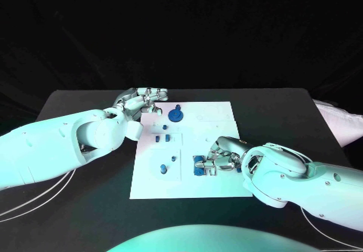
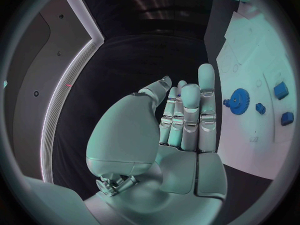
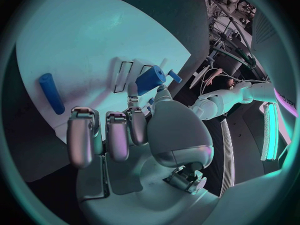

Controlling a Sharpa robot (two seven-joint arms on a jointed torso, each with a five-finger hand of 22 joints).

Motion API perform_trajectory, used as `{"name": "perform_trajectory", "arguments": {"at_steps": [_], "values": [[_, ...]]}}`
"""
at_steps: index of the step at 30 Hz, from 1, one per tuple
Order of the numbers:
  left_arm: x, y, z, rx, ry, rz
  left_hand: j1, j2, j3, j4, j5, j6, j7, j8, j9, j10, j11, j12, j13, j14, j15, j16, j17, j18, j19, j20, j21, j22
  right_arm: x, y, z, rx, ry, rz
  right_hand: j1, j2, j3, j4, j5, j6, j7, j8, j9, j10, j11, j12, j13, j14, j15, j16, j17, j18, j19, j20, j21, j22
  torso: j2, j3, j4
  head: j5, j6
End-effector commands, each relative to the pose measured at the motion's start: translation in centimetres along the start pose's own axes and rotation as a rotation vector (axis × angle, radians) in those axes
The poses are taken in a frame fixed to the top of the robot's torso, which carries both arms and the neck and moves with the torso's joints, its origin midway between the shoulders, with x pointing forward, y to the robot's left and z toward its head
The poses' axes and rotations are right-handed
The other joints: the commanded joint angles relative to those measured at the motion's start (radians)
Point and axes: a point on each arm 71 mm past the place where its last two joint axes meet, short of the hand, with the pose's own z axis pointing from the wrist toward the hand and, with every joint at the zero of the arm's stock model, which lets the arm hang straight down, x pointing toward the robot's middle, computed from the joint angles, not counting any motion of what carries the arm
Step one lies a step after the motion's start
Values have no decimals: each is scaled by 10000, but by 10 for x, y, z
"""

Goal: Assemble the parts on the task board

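Spanning the black desk (image 1: 91, 102), the white board (image 1: 208, 181) lies flat between the two arms, long side running away from the robot.

Left hand (image 1: 142, 100) hovers over the board's far left corner; wrist view shows its fingers (image 2: 189, 116) straight, side by side, holding nothing.

Right hand (image 1: 221, 155) sits over the board's near right part, fingers curled down onto a blue block (image 3: 150, 79); the thumb and a fingertip appear to pinch it, though the contact is partly hidden.

Parts, big to small: gear (image 1: 176, 115) at the far end beside the left hand, seemingly seated on its post; a blue rod (image 3: 51, 93) lying loose on the board near the right hand; two short pieces (image 1: 161, 139) and a small peg (image 1: 163, 168) in the left column.

Judgement: early to midway. Gear possibly done; block in hand not yet placed; rod and small pieces likely remain.
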Motion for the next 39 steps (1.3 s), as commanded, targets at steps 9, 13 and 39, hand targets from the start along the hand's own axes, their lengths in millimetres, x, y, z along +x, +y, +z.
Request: {"name": "perform_trajectory", "arguments": {"at_steps": [9,13,39], "values": [[2,0,1,-4,232,-30,-5,68,-67,-5,-28,-75,-15,64,-8,-75,28,45,13,-45,-9,-4,-19,186,8,-24,-42,-16,2,6,-1,-391,33,-517,1313,-93,156,-954,-529,-98,-2,183,219,100,-51,59,940,853,-56,-49,1639,-57,122,-109,-47,66,-3,3,-5,12,-2],[3,0,1,-7,249,-35,-5,68,-68,-5,-28,-76,-15,64,-8,-75,28,45,13,-45,-9,-3,-19,185,8,-24,-42,-16,1,7,3,-388,-231,-601,1486,102,275,-1092,-910,-89,-16,227,280,135,-64,96,993,854,-63,-47,1645,-60,128,-117,-43,79,-14,-3,5,-4,6],[2,1,1,-55,255,-37,-10,79,-74,3,-26,-80,-14,68,-9,-82,30,55,14,-46,-7,0,-17,184,7,-23,-46,-19,-3,6,2,-649,-710,2,1367,498,344,-1057,-568,-16,-127,353,446,338,-160,364,1284,866,-141,-20,1697,-75,168,-180,2,169,-1,6,7,11,6]]}}
